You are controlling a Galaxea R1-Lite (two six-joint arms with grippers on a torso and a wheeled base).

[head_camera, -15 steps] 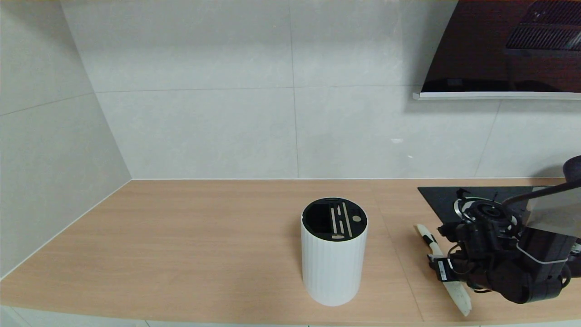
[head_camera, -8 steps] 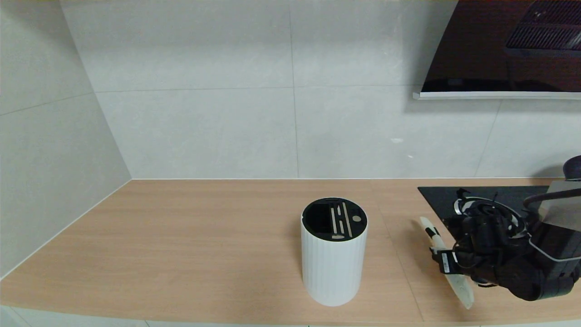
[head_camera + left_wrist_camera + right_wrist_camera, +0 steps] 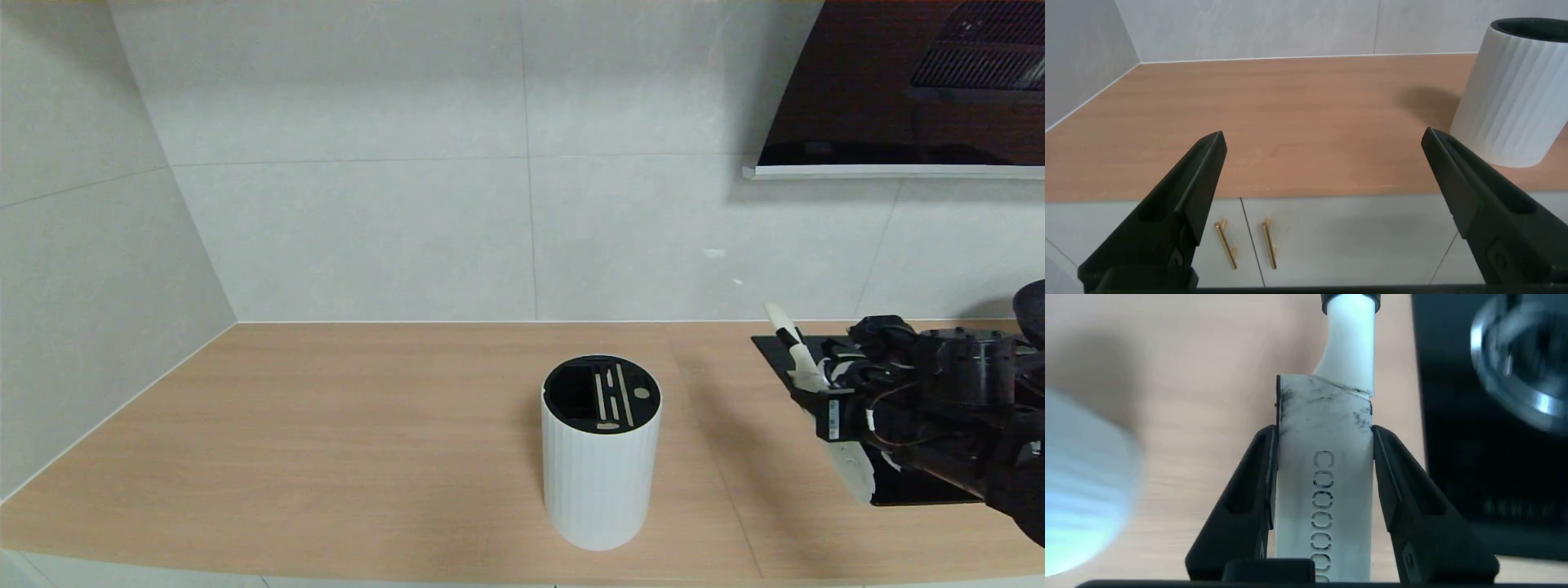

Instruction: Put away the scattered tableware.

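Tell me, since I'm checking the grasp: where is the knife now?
Head view, robot's right: the knife is clamped in the right hand, held above the counter at the stove's left edge, right of the holder.

Wooden countertop [image 3: 367, 425] bearing 1 white ribbed holder [image 3: 600, 474] and 1 black cooktop [image 3: 1454, 482]

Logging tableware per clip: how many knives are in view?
1. The knife is clamped in the right gripper, held above the counter by the stove. The holder may hide others inside.
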